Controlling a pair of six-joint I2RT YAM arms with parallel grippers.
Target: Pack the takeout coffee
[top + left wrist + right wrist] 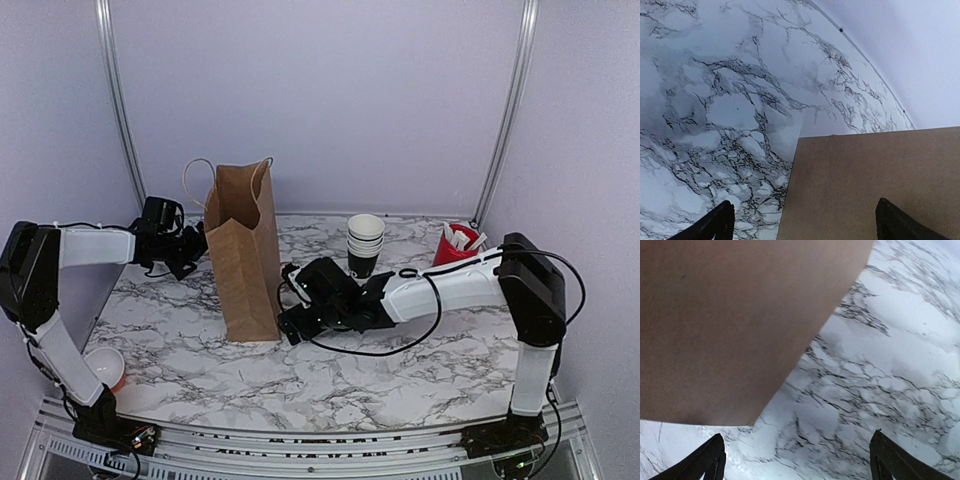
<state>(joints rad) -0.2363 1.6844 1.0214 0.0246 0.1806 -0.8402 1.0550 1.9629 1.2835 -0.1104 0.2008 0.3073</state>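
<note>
A brown paper bag (245,250) stands upright and open-topped on the marble table (400,370). The takeout coffee is not in view in any frame. My left gripper (195,250) hovers at the bag's left side, open; in the left wrist view the left gripper (805,201) faces the bag's flat wall (870,180) with nothing between its fingers. My right gripper (292,320) sits low by the bag's right bottom corner, open and empty. The right wrist view has the right gripper (797,435) over bare marble, the bag (730,325) just ahead to the left.
A stack of lidless black cups (365,245) stands behind the right arm. A red cup of white sachets (455,245) is at the back right. A small white bowl (104,365) sits at the near left edge, by the left arm's base.
</note>
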